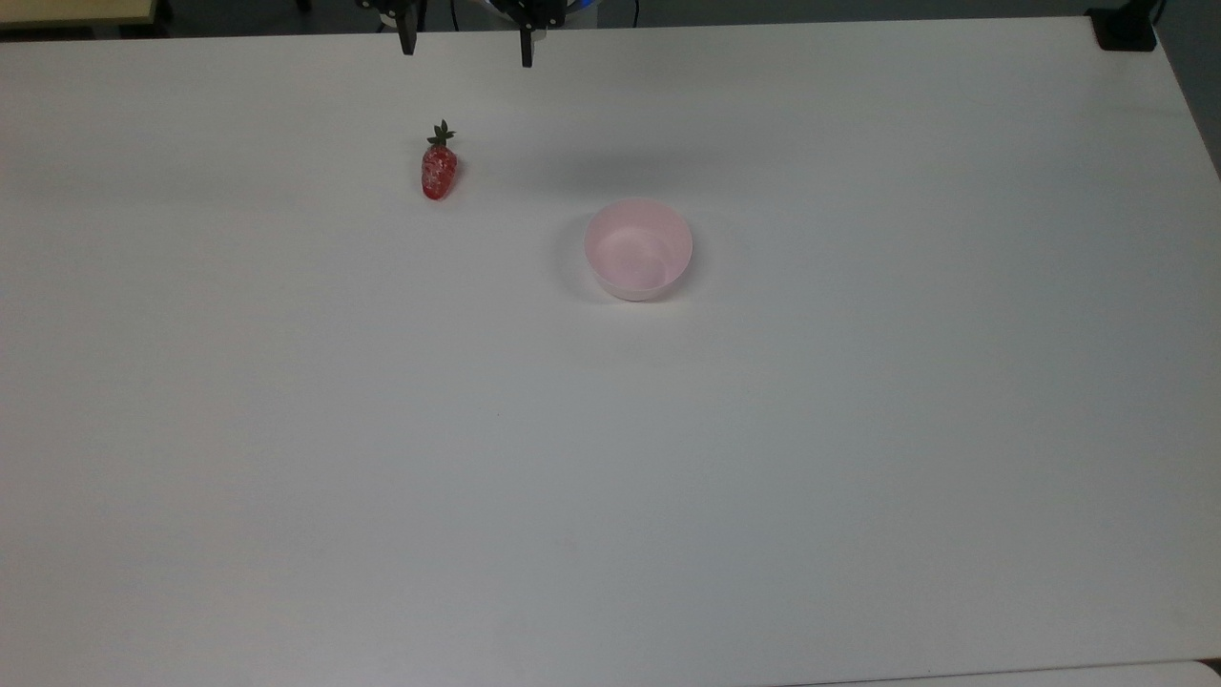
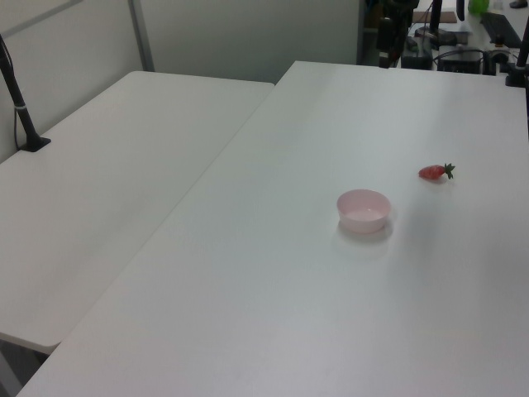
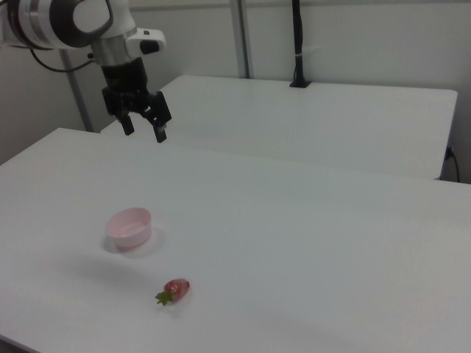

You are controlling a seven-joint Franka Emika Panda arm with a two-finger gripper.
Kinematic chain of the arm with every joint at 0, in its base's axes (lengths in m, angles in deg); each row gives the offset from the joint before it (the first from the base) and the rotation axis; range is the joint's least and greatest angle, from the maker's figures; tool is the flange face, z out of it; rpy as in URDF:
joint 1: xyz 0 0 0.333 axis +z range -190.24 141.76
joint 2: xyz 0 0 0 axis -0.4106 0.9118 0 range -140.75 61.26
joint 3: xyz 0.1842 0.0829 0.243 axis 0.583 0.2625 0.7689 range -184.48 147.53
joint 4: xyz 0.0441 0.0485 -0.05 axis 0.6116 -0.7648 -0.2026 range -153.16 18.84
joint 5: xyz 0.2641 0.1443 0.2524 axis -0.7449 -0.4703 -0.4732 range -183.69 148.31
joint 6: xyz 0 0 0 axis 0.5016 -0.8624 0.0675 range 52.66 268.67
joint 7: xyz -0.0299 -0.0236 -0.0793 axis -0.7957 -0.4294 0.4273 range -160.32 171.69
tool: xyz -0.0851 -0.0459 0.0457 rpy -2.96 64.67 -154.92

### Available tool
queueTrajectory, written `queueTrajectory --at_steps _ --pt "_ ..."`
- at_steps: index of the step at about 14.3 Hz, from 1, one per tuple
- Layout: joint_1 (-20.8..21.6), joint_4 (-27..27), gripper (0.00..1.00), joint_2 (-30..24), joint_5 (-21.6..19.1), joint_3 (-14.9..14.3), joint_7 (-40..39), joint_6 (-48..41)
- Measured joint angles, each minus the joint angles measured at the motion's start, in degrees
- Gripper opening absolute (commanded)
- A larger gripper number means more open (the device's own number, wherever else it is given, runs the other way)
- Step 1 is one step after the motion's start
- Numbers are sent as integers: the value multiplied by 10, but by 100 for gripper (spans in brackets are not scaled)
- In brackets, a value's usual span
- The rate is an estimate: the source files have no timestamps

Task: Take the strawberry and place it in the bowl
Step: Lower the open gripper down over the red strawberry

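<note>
The red strawberry (image 1: 439, 171) with a dark green leafy top lies on the white table (image 1: 610, 458), toward the top view's upper left. It also shows in the left view (image 2: 434, 172) and the right view (image 3: 175, 290). The pale pink bowl (image 1: 638, 248) stands upright and empty to its right in the top view, and shows as the bowl (image 2: 363, 210) and the bowl (image 3: 129, 226). My gripper (image 1: 466, 50) hangs open and empty high above the table's far edge; in the right view the gripper (image 3: 145, 134) is well above and behind the bowl.
A second white table (image 2: 99, 190) adjoins on the left view's left, with a black clamp post (image 2: 18, 103) on it. A black object (image 1: 1126, 29) sits at the top view's upper right corner. Equipment and cables (image 2: 446, 41) stand past the far edge.
</note>
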Motion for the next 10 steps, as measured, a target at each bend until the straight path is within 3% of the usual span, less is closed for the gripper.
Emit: queueTrajectory --at_steps 4,10 --pt "-22 -14 100 0 0 -3 -116 -42" --pt "-63 -115 100 4 30 -8 -142 -30"
